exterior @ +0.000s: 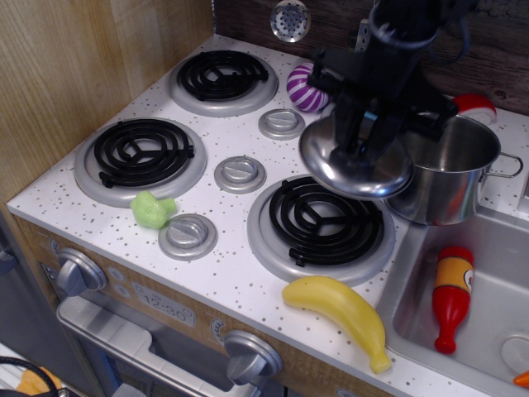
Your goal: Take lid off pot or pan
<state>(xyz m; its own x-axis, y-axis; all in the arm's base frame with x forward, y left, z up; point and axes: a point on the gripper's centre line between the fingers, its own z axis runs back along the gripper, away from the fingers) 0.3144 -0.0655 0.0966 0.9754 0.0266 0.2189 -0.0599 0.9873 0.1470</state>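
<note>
white speckled toy stove top with four black coil burners, wood panel on the left. we note the black robot gripper coming down from the top, its fingers closed on the knob of the round shiny stainless-steel lid (the knob itself is hidden behind the fingers). lid hangs tilted in the air, above the rear edge of the front right black coil burner, clear of the pot. shiny cylindrical stainless-steel pot stands open at the right, just beside the grey sink. we also log a yellow plastic banana at the front edge, a red toy bottle in the sink, a green toy lump, a purple striped ball at the back.
</note>
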